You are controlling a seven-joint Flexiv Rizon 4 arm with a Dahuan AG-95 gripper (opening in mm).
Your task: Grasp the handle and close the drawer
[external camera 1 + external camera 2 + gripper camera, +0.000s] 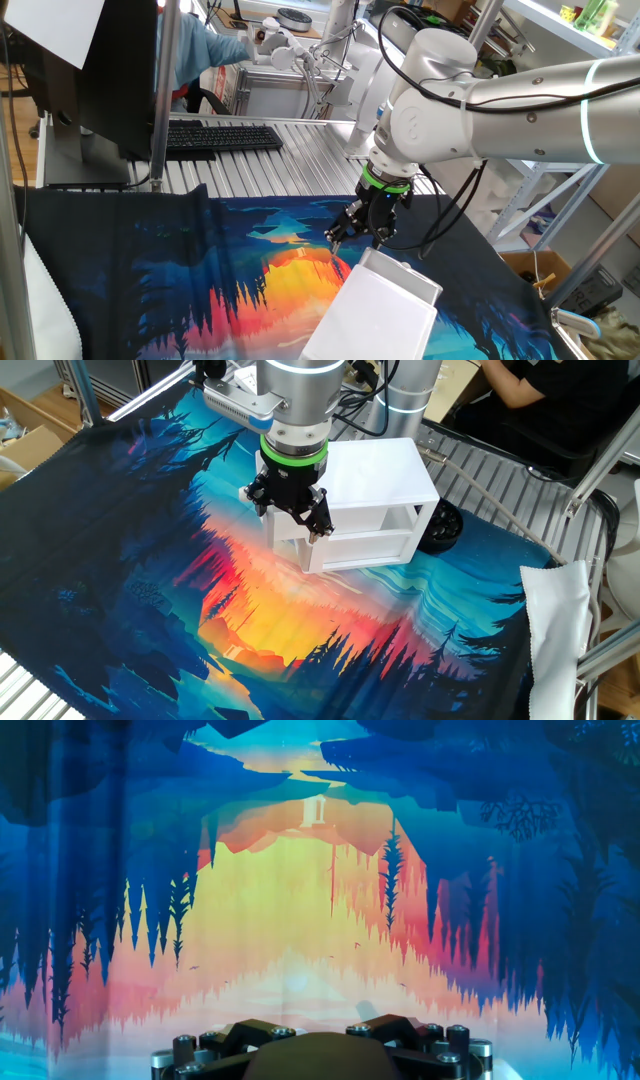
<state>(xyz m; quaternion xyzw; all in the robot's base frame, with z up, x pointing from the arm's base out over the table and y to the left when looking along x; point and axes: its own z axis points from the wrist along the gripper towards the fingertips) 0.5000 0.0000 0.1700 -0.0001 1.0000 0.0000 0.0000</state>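
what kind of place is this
Probably a robotics lab or workshop. A robot arm works over a slatted metal bench, there is a keyboard beside a monitor, and shelving stands behind.

One fixed view: behind the box (375, 310), facing the arm (520, 95). Other fixed view: opposite side, high, looking down at the box front. Both share box and cloth (150, 560). Hand view: close, facing cloth only.
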